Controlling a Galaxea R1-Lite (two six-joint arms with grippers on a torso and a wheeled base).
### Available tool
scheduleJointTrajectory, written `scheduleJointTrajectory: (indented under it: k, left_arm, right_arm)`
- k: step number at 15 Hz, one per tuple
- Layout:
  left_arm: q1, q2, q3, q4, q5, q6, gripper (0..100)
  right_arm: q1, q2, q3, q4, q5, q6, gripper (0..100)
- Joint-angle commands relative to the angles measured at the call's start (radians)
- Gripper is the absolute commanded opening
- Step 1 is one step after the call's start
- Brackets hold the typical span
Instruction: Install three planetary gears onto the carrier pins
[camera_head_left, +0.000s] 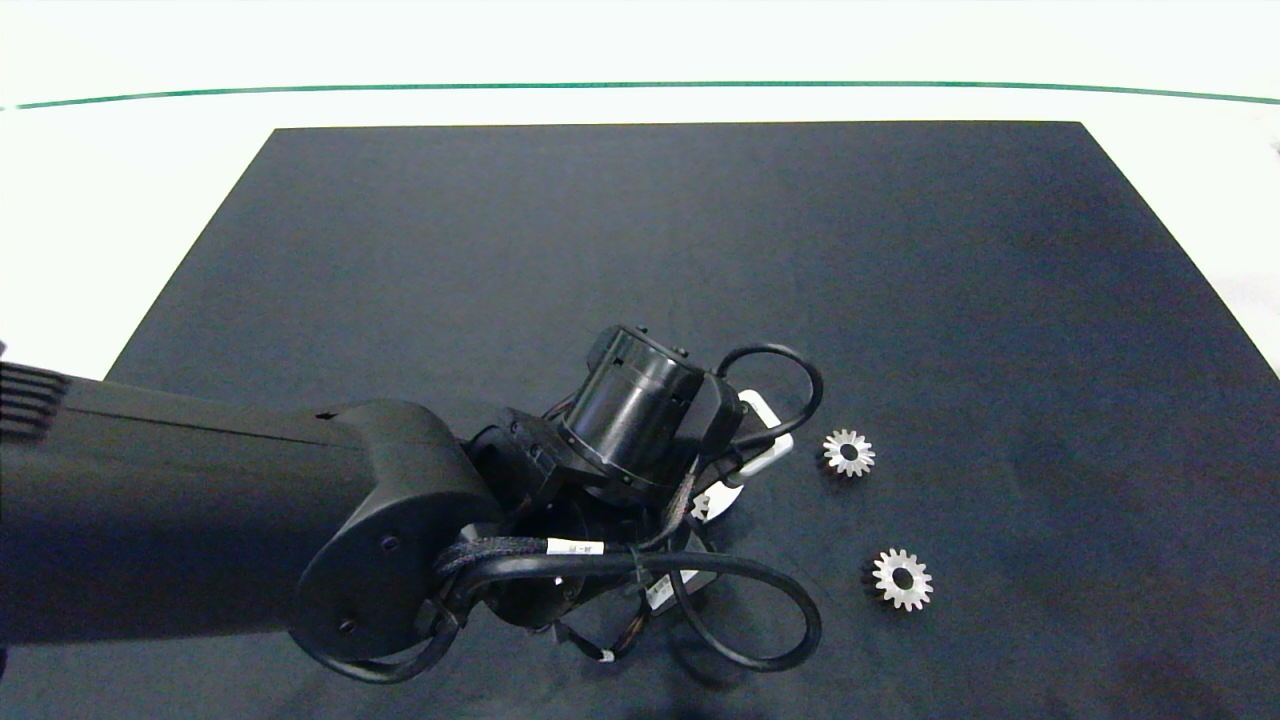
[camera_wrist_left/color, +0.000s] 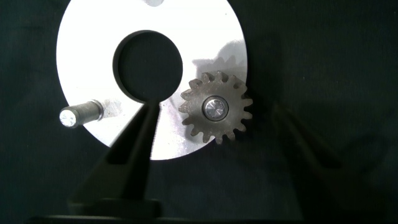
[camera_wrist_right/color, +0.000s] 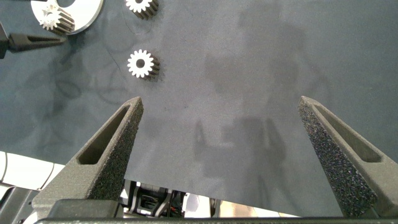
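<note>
Left gripper (camera_wrist_left/color: 211, 162) jaws spread above seated gear (camera_wrist_left/color: 216, 107), right gripper (camera_wrist_right/color: 217, 155) parked wide.

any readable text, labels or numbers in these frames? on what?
None readable.
White tag on the left arm's cable: dark print, too small to read.
Second white tag lower on the cables: also too small to read.
Metal disc, gears and dark mat: no markings visible.

You've got bright metal gears (camera_head_left: 849, 452), a smooth shiny metal disc (camera_wrist_left/color: 93, 37), a matt dark cloth mat (camera_head_left: 640, 250), rough foam-like finger pads (camera_wrist_right/color: 336, 149).
</note>
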Motion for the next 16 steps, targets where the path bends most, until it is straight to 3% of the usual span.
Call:
scheduleJointTrajectory:
  k: [1,3,5,6,9,12,13,14,16]
  left_arm:
    - [0.003,-0.017,-0.026,0.000,0.002,0.001,100]
    - [0.006,-0.083,-0.021,0.006,0.004,-0.015,100]
    - [0.013,-0.147,-0.001,0.006,0.032,-0.064,100]
    - [0.018,-0.190,0.014,0.004,0.035,-0.069,100]
    - [0.059,-0.310,0.075,-0.002,0.039,-0.088,100]
    - [0.101,-0.403,0.086,0.003,0.048,-0.151,100]
    - [0.116,-0.442,0.092,0.003,0.048,-0.203,100]
    - [0.118,-0.468,0.101,0.004,0.048,-0.234,100]
    - [0.125,-0.538,0.158,0.008,0.048,-0.245,100]
  right_arm:
    - [0.000,0.005,0.000,0.002,0.001,0.000,100]
    - [-0.001,0.013,-0.004,0.002,0.001,0.002,100]
    - [-0.003,0.019,-0.011,0.004,-0.001,0.000,100]
    - [-0.003,0.027,-0.011,0.008,-0.001,0.000,100]
    - [0.004,0.067,-0.041,0.080,-0.001,-0.006,100]
    - [0.031,0.111,-0.061,0.103,-0.001,-0.009,100]
    - [0.045,0.149,-0.069,0.113,0.001,-0.011,100]
    - [0.059,0.179,-0.077,0.116,-0.001,-0.018,100]
    - [0.079,0.254,-0.103,0.116,-0.001,-0.049,100]
